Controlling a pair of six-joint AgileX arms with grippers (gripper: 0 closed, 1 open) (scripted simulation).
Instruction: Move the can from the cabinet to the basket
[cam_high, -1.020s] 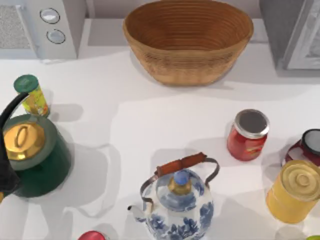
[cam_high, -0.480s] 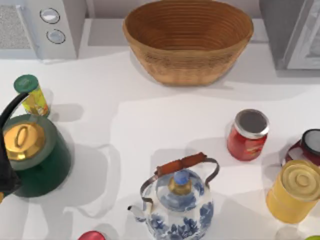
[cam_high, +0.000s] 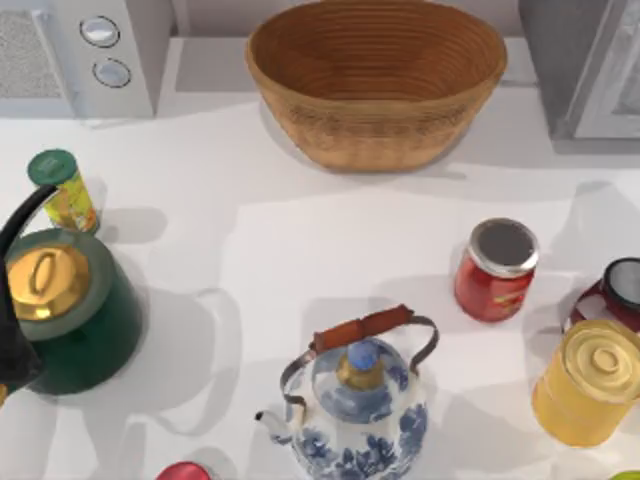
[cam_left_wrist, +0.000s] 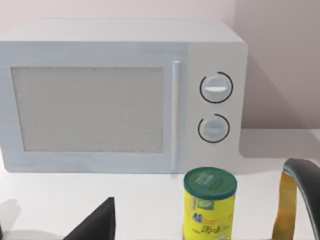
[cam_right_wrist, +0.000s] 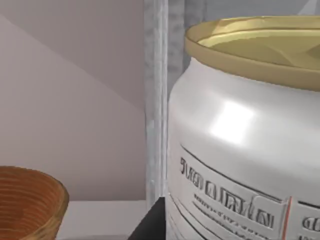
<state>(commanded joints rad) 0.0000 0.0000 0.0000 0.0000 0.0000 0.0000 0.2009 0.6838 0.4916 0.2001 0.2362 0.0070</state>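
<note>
In the right wrist view the can (cam_right_wrist: 240, 145) looms very close, silver-white with lettering and a gold-toned rim, taking up the right half of the frame. Just behind it rises a grey upright of the cabinet (cam_right_wrist: 159, 100). A dark wedge at the bottom edge may be a finger; whether the right pincer is apart or together I cannot tell.

From above, the basket (cam_high: 377, 80) sits at top centre and the cabinet (cam_high: 585, 65) in the upper right corner.

The left wrist view faces a white microwave (cam_left_wrist: 120, 95), a yellow canister (cam_left_wrist: 209, 202) standing just before it. The left pincer's state cannot be told either.
</note>
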